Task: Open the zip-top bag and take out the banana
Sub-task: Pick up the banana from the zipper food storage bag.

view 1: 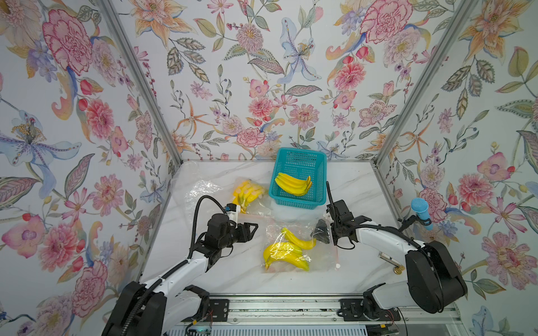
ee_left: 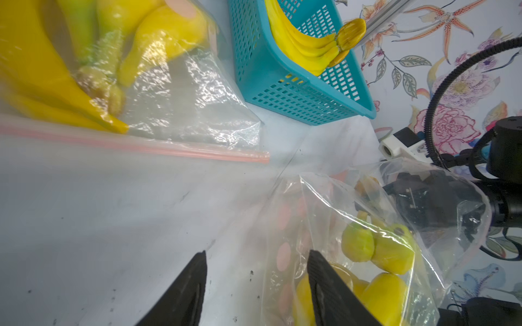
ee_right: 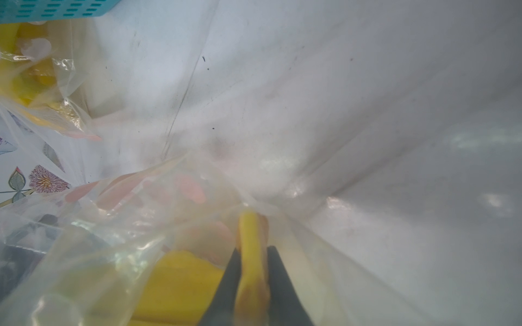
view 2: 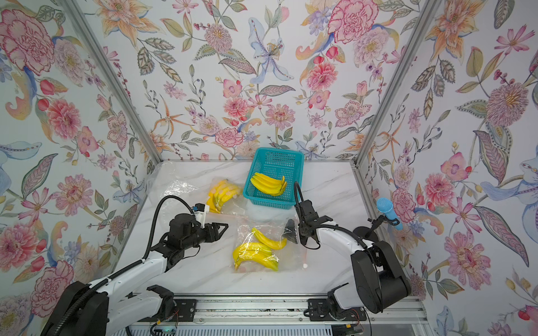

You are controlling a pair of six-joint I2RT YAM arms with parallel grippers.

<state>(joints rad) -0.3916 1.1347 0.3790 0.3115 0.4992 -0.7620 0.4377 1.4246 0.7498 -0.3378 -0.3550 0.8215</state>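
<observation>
Pinching single banana by its end inside the mid-table zip-top bag (view 1: 323,259) with right gripper (ee_right: 252,254); spread wide, empty, at left gripper (ee_left: 257,254) beside it; may drag the unanchored bag along, or slip off.

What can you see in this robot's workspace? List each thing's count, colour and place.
basket: one, teal, back of table
loose bananas: one bunch, yellow, in basket
near zip-top bag: one, clear, front centre
bagged bananas: one bunch and one single banana, yellow, inside it
far zip-top bag: one, clear, left of basket
far bananas: one bunch, yellow, inside it
empty bag: one, clear, back left
microphone: one, blue, by right wall
table: one, white marble, underneath
left gripper: one, black, open, front left
right gripper: one, black, shut on single bagged banana
</observation>
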